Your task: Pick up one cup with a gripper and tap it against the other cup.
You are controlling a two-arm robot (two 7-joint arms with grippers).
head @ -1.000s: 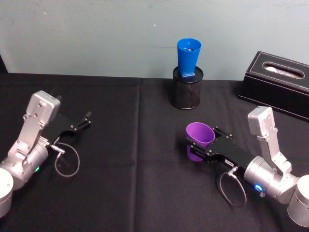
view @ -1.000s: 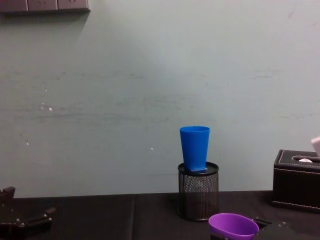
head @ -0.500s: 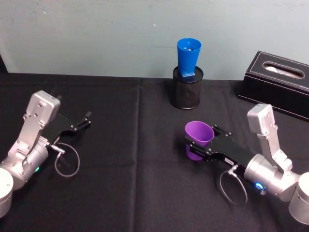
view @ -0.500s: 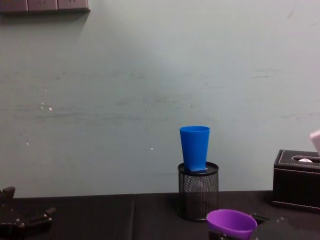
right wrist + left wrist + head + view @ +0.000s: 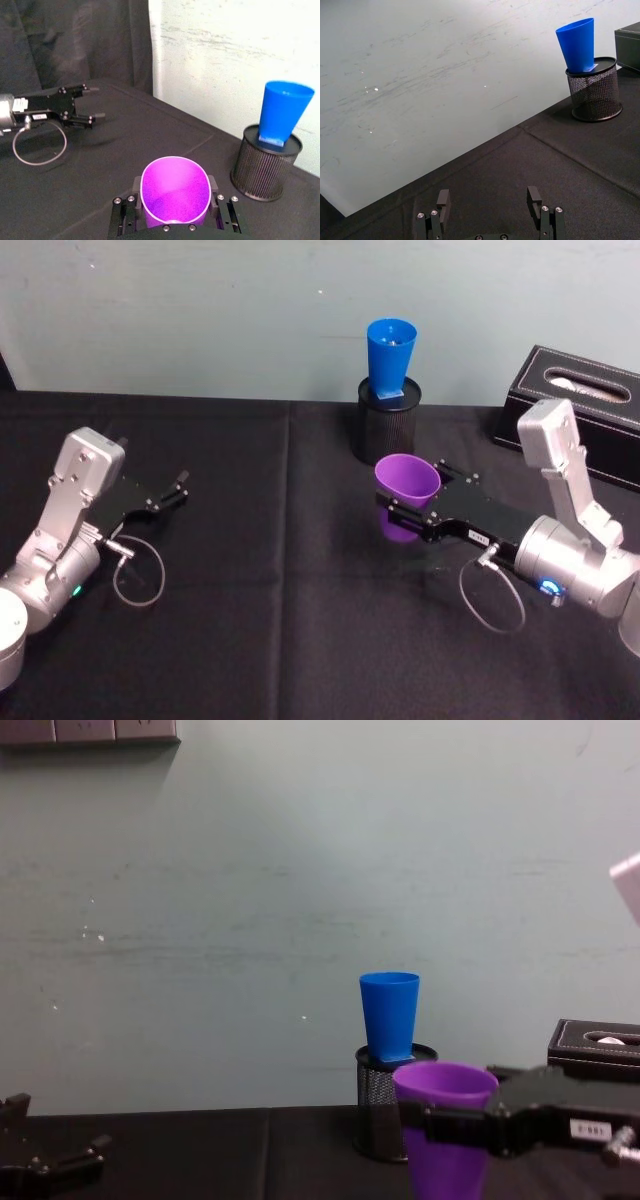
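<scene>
My right gripper (image 5: pixel 412 502) clamps the purple tapered plastic tumbler (image 5: pixel 407 480) by its sides, just in front of the black mesh pen holder (image 5: pixel 385 435). That leaves its wall free to tap the bright blue plastic tumbler (image 5: pixel 390 358) perched atop that holder. The purple tumbler's axis is near vertical, mouth up. My left gripper (image 5: pixel 178 490) idles with fingers spread, well left of the holder.

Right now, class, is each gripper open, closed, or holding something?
Left gripper: open, holding nothing.
Right gripper: closed on the purple cup.
</scene>
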